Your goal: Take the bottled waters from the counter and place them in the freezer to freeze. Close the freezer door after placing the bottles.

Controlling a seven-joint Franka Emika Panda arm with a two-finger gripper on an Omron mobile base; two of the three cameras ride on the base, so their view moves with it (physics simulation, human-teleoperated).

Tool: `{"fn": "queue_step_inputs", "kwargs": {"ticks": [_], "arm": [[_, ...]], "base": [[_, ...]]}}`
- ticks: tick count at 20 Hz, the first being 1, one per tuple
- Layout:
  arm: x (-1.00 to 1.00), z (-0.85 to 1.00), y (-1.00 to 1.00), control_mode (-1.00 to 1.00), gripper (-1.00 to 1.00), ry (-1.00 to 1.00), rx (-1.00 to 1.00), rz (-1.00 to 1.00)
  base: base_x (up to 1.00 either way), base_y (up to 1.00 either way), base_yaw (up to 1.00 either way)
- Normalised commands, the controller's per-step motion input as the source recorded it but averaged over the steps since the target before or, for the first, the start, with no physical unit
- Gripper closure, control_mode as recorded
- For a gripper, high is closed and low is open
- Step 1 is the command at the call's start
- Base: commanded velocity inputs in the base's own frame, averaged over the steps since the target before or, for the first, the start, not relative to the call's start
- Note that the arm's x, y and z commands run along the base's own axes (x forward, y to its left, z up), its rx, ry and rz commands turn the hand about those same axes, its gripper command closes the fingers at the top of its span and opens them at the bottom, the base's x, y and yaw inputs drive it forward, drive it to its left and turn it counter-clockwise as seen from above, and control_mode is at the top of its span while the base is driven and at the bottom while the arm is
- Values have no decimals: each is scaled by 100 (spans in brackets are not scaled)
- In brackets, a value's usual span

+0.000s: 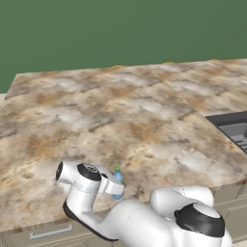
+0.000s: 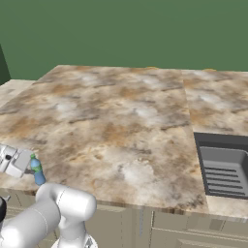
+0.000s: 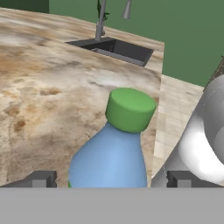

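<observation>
Claw: the two-finger gripper [image 3: 109, 179] stands wide open, one dark fingertip [image 3: 40, 179] on each side of the bottle, neither touching it as far as the hand view shows.
Bottle: the small blue-tinted plastic bottle with a green cap [image 3: 114, 148] stands upright between the open fingers, close to the camera on the hand.
Bottle's place: near the front edge of the wide brown-and-beige marbled stone counter [image 1: 120, 120], towards its left end; the base views show it [image 1: 117, 183] [image 2: 36, 171] just beside the white hand.
Hand view adds: a dark sink basin [image 3: 114, 49] with a thin grey tap [image 3: 101, 22] behind it, set further along the counter.
Base views add: the sink [image 2: 224, 167] sits at the counter's right end, well apart from the bottle, and beige drawers with a silver bar handle [image 1: 49, 233] run under the front edge.
</observation>
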Motion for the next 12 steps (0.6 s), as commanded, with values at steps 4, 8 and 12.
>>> {"fn": "queue_step_inputs", "kwargs": {"ticks": [4, 8, 12], "arm": [[0, 0, -4, -100, -100, 0, 0, 0], [0, 0, 0, -100, 100, 0, 0, 0], [0, 0, 0, -100, 100, 0, 0, 0]], "base": [[0, 0, 0], [0, 0, 0], [0, 0, 0]]}}
